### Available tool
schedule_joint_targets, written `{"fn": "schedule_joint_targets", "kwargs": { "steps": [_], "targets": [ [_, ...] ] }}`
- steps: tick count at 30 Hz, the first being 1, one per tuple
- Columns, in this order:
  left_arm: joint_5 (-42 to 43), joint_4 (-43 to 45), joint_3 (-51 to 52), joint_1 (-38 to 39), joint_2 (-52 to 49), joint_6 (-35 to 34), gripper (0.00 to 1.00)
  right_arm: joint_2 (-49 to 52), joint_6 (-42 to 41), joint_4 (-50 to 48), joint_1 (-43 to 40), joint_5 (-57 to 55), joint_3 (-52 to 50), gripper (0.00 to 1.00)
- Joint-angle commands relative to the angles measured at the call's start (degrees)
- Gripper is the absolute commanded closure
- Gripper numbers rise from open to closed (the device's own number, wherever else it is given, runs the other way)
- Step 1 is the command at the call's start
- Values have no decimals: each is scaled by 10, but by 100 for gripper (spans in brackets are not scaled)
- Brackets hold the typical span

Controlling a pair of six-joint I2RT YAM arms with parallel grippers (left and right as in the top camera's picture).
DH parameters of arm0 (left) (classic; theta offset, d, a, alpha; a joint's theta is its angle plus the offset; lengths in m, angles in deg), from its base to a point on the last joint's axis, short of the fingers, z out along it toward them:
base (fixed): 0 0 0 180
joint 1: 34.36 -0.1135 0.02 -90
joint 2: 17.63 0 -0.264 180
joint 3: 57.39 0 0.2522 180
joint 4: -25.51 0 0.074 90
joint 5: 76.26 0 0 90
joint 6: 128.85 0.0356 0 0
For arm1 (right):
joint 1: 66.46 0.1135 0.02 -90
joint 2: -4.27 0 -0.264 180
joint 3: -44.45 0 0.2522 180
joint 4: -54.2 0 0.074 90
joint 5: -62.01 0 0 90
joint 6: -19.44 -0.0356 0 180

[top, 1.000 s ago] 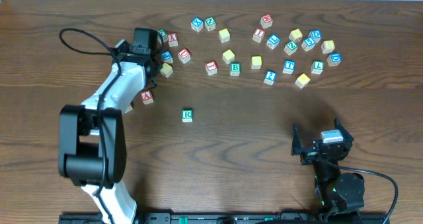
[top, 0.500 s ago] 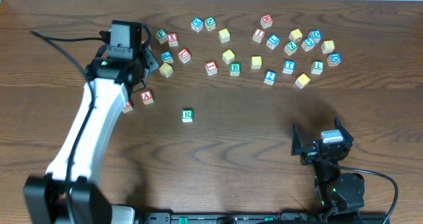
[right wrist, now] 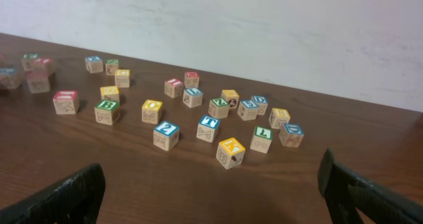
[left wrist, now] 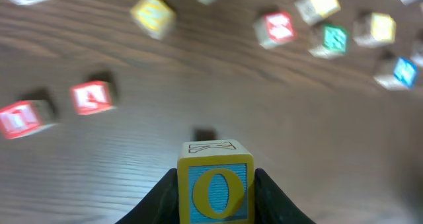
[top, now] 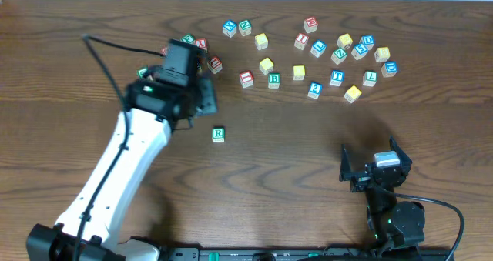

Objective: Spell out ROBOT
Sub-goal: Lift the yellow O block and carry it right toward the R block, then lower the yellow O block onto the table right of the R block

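My left gripper (top: 205, 99) is shut on a yellow block with a blue O face (left wrist: 215, 178), held above the table. In the left wrist view the fingers (left wrist: 215, 207) press both sides of it. In the overhead view the arm hides the block. The green R block (top: 218, 135) lies alone on the table just in front of the left gripper. A green B block (top: 274, 80) and a blue T block (top: 337, 78) sit in the back row; they also show in the right wrist view, B (right wrist: 106, 111) and T (right wrist: 209, 128). My right gripper (top: 375, 171) is open and empty at the front right.
Several letter blocks are scattered along the back of the table, from a cluster by my left wrist (top: 215, 63) to the far right (top: 390, 68). A yellow block (top: 353, 94) lies nearest the right arm. Two red blocks (left wrist: 92, 97) lie left of the left gripper.
My left arm has swung from the back-left cluster rightward and toward the front, ending just behind the R block. The right arm has not moved.
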Motion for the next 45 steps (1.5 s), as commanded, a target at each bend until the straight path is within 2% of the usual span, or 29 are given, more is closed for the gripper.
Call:
{"fn": "schedule_joint_targets", "kwargs": {
  "steps": [1, 11, 17, 24, 45],
  "targets": [
    [-16, -4, -12, 37, -10, 19, 70, -2, 6, 1, -6, 3, -2, 1],
    [-29, -7, -4, 108, -68, 18, 71, -2, 6, 1, -6, 3, -2, 1],
    [-70, 3, -3, 126, -138, 11, 75, -2, 6, 1, -6, 3, -2, 1],
    [-70, 42, -3, 127, -197, 11, 76, -2, 6, 1, -6, 3, -2, 1],
    [-70, 135, 64, 127, -203, -23, 80, -2, 6, 1, -6, 3, -2, 1]
  ]
}}
